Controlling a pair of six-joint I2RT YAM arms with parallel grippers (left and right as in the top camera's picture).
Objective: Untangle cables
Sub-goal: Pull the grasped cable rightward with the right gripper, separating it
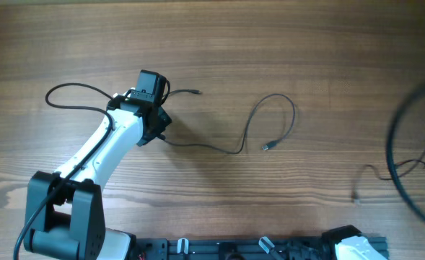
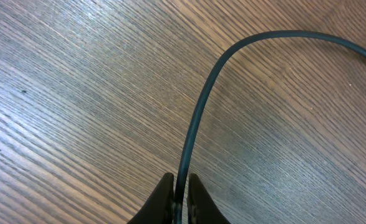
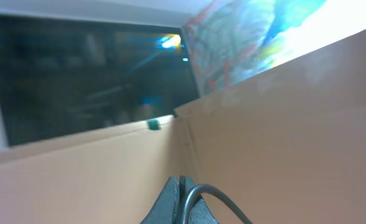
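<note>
Cables [image 1: 239, 152] lie on the wooden bench [image 1: 306, 43], and I use the left tool [image 2: 181, 190] as my marker for where things are. In the left wrist view its two fingers are squeezed tight on one of the cables [image 2: 198, 106]. That cord climbs away from the tool and bends off to the side.

From above, the white left arm [image 1: 104, 148] reaches out over the bench with the tool at its tip. One loop of cord sits just to the left of the tool. A short end [image 1: 196, 92] pokes out just to the right of it. A longer cord runs away to the right of the tool, curls round in a big loop and stops at a small plug [image 1: 266, 146].

Far to the right of the left tool I see more thin strands [image 1: 414, 167]. They are blurry, so I cannot tell how they are tangled.

The right tool [image 3: 180, 193] points up, away from the bench. Its fingers are pressed together, with a thin cord [image 3: 217, 196] coming out from between them.
</note>
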